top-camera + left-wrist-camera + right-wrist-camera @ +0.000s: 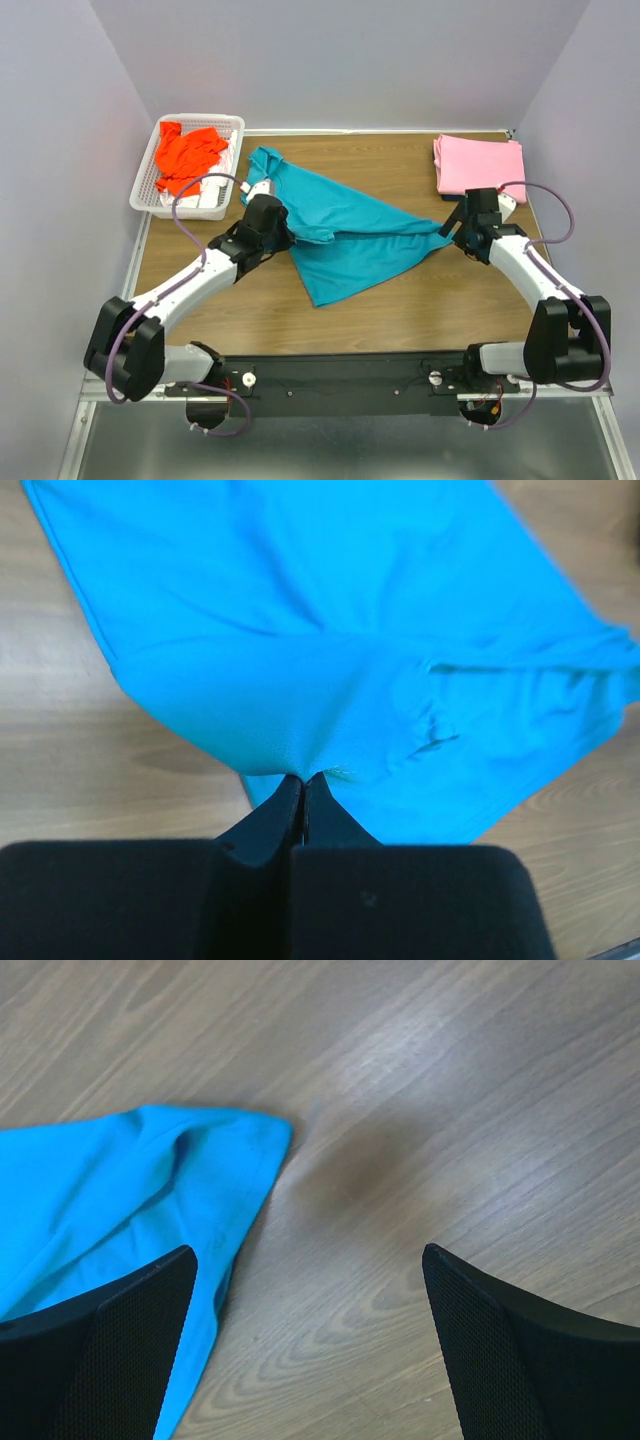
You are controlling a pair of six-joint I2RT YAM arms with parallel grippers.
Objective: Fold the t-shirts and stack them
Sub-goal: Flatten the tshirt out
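The teal t-shirt point(340, 230) lies crumpled and half spread across the middle of the table. My left gripper point(272, 222) is shut on a pinch of the shirt's left part; the cloth point(330, 650) rises from the closed fingertips point(303, 778). My right gripper point(455, 222) is open and empty just off the shirt's right tip point(215, 1165), which lies by my left finger point(130, 1320). A folded pink t-shirt point(479, 165) lies at the back right. An orange-red t-shirt point(187, 153) lies in the basket on top of a white one point(213, 196).
The white lattice basket point(146, 180) stands at the back left corner. Bare wood point(420, 310) runs along the front of the table. Lilac walls close in the table on three sides.
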